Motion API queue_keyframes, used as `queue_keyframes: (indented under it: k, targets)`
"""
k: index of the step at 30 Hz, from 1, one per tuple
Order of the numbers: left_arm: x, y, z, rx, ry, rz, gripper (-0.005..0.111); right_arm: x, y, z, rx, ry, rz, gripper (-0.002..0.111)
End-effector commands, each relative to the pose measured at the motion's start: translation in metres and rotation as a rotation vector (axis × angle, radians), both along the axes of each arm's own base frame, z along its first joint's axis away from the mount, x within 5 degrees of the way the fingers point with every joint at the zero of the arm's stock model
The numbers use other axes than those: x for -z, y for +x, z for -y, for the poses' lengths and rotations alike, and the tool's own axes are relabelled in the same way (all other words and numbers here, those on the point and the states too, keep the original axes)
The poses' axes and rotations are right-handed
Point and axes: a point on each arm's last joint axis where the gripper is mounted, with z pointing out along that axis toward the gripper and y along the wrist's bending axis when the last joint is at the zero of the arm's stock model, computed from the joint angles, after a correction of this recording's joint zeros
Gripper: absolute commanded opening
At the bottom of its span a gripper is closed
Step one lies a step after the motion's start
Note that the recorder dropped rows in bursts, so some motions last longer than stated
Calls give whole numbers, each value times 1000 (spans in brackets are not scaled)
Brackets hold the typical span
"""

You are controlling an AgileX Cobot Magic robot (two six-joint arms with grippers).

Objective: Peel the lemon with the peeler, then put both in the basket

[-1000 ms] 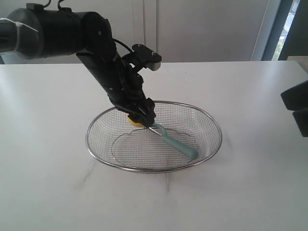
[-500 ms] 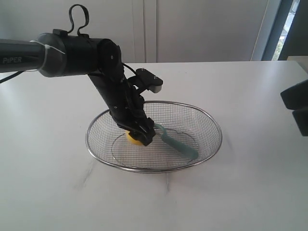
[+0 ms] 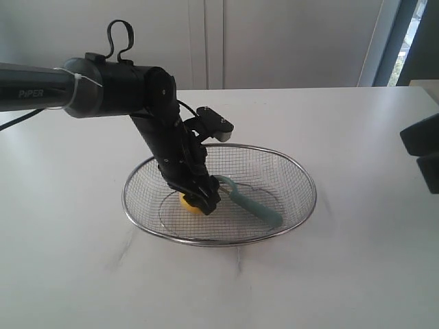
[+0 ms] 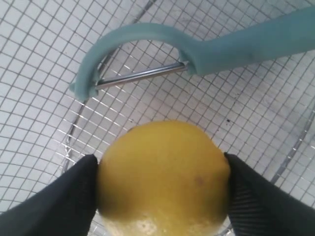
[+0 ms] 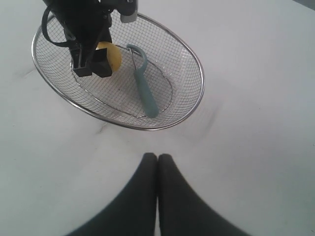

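Note:
The yellow lemon sits between the two black fingers of my left gripper, which is shut on it low inside the wire basket. From outside, only a sliver of the lemon shows under the left gripper, close to the mesh floor. The teal peeler lies on the basket floor just right of the lemon, its blade end nearest the fruit. My right gripper is shut with nothing in it, over bare table outside the basket; the lemon and the peeler show there too.
The white table surrounds the basket on all sides. A dark block juts in at the right edge of the exterior view. Behind the table stand white cabinet doors.
The left arm has lowered the lemon from near the basket's back rim down towards the mesh floor, next to the peeler's head. The peeler, basket and right gripper have stayed put.

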Motion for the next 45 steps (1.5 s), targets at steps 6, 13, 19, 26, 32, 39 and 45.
queue_keyframes:
  k: [6, 13, 19, 26, 32, 39, 45]
  targets:
    - [-5, -1, 0, -1, -13, 0, 77, 0, 0, 1, 5, 2, 16, 0]
    - [-5, -1, 0, -1, -13, 0, 80, 0, 0, 1, 5, 2, 16, 0]
    - [-10, -1, -1, -1, -19, 8, 80, 0, 0, 1, 5, 2, 16, 0]
    - [-33, -7, -4, 2, -41, 28, 80, 0, 0, 1, 5, 2, 16, 0]
    - [-69, -17, -11, -37, -89, 58, 79, 0, 0, 1, 5, 2, 17, 0]
    - [-132, -47, -32, -15, -130, 97, 74, 0, 0, 1, 5, 2, 17, 0]
    - [-174, -95, -70, 37, 4, -14, 42, 0, 0, 1, 5, 2, 17, 0]
